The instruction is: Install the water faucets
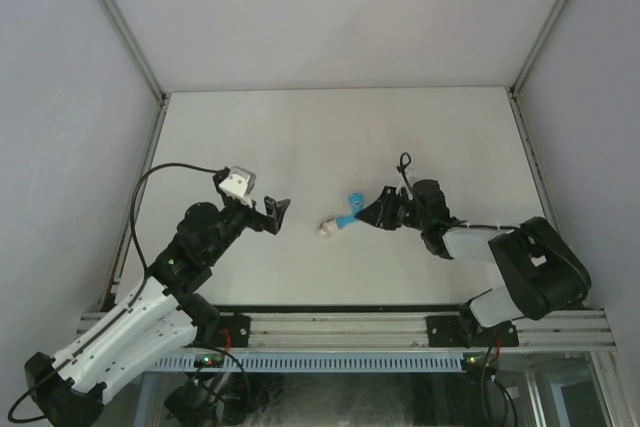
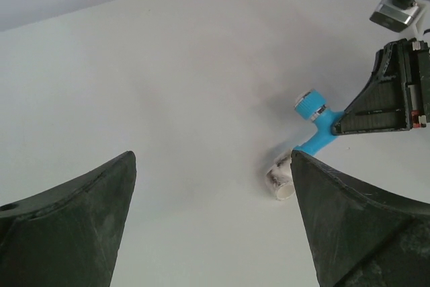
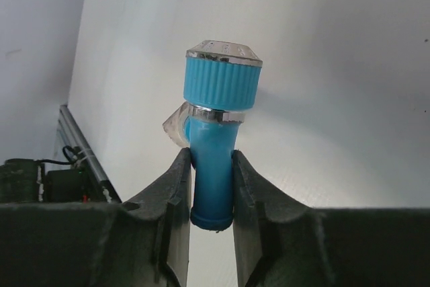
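My right gripper (image 1: pixel 368 213) is shut on the spout of the bright blue faucet (image 1: pixel 350 210), low over the table's middle. In the right wrist view the faucet (image 3: pixel 215 146) stands between my fingers, its ribbed handle on top. Its far end meets a small white-grey pipe fitting (image 1: pixel 327 230) lying on the table; whether they are joined I cannot tell. My left gripper (image 1: pixel 277 214) is open and empty, just left of the fitting. The left wrist view shows the fitting (image 2: pixel 282 176) beside my right finger and the faucet (image 2: pixel 316 122) beyond it.
The white table (image 1: pixel 300 147) is walled by grey panels with metal posts at the back corners. An aluminium rail (image 1: pixel 340 332) runs along the near edge. A black cable (image 1: pixel 404 169) loops above the right wrist.
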Controlling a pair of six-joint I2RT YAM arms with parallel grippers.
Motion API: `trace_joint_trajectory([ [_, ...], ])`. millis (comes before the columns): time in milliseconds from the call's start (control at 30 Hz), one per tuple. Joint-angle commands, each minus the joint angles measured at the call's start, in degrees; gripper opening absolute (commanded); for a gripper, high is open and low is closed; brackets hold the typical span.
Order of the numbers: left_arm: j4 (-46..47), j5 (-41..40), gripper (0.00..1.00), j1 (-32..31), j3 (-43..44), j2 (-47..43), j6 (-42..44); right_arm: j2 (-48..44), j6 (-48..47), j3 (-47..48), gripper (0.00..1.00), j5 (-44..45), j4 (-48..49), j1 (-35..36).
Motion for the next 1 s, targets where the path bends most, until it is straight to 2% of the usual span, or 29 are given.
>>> trace_joint_trajectory([
  [0, 4.33, 1.32, 1.0, 3.14, -1.78, -0.31, -6.97, 6.46, 2.06, -0.32, 0.26, -5.62, -1.82, -2.22],
  [100, 4.96, 1.58, 1.0, 3.95, -2.33, -0.02, -8.38, 9.38, 3.76, -0.41, 0.34, -7.92, 0.59, -3.36],
  [167, 5.35, 1.7, 1.0, 4.27, -2.6, 0.22, -9.24, 9.96, 4.65, -0.41, 0.48, -8.02, 1.34, -3.65],
  [233, 5.27, 1.76, 1.0, 4.49, -2.53, 0.57, -9.72, 9.43, 4.74, -0.42, 0.54, -7.44, 0.96, -3.75],
  [333, 5.14, 1.33, 1.0, 4.81, -2.46, 1.04, -10.42, 6.99, 3.64, -0.47, 0.73, -4.48, -2.57, -3.87],
  [433, 4.7, 0.91, 1.0, 5.24, -2.19, 1.7, -11.48, 1.71, 1.74, -1.15, 0.85, 1.18, -8.1, -3.92],
  [667, 3.41, 1.63, 1.0, 9.87, -1.17, 2.99, -16.59, -18.52, -4.06, -1.68, 0.91, 17.91, -24.85, -4.14],
  [867, -0.96, 0.8, 1.0, 17.74, -0.35, 1.0, -22.75, -41.01, -11.57, 0.57, 0.95, 26.26, -33.03, -4.75],
  [967, -2.99, -5.11, 1.0, 18.92, -0.18, -0.73, -23.37, -48.66, -14.76, 2.93, 1.0, 29.43, -36.8, -4.82],
])
